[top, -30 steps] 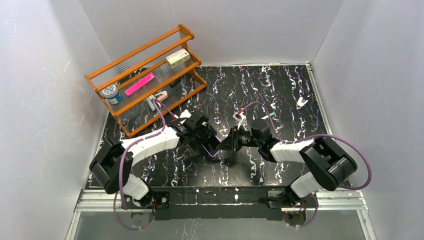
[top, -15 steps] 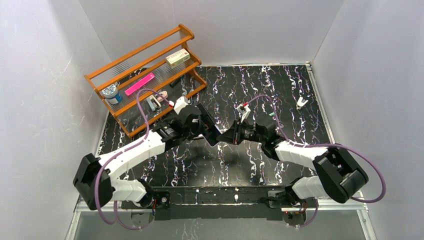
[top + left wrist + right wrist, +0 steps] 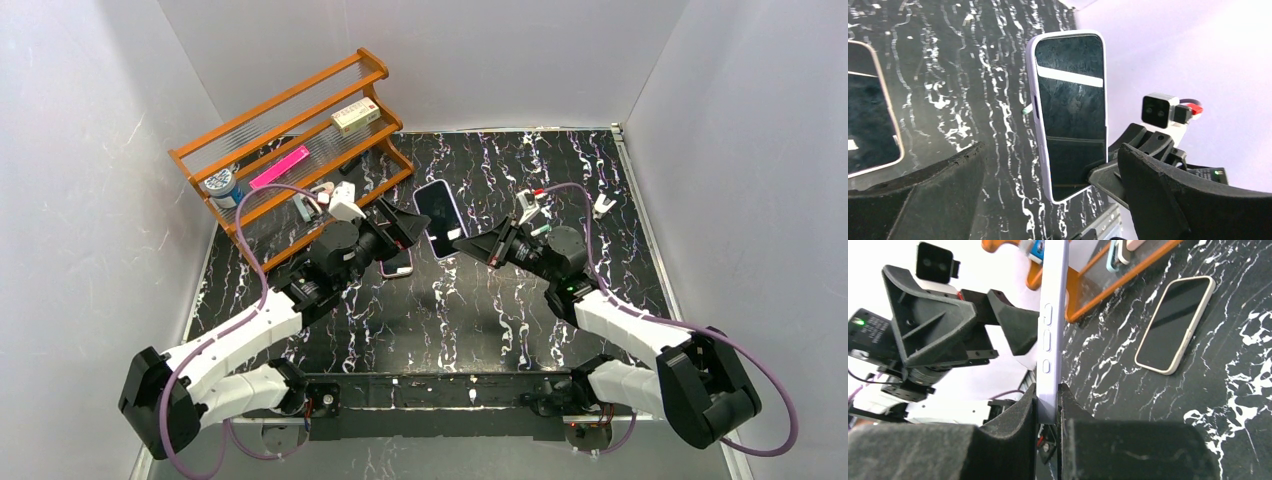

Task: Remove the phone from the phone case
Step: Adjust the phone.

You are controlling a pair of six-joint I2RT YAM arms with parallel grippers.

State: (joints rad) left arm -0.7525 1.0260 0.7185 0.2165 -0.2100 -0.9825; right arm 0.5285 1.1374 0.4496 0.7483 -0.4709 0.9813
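Observation:
A phone in a lavender case is held up off the table, its dark glossy screen facing my left wrist view. My right gripper is shut on its lower end. In the right wrist view the case stands edge-on, pinched between the fingers of that gripper. My left gripper is open and empty just left of the phone. Its fingers stand wide apart on either side of the phone without touching it.
A second phone with a beige rim lies flat on the black marbled table, below the left gripper; it also shows in the right wrist view. An orange wooden rack with small items stands at the back left. A small white clip lies at the far right.
Both grippers have risen and moved toward the back. They met at the table's middle; now they are apart, the right holding the cased phone up. The beige-rimmed phone has come into view.

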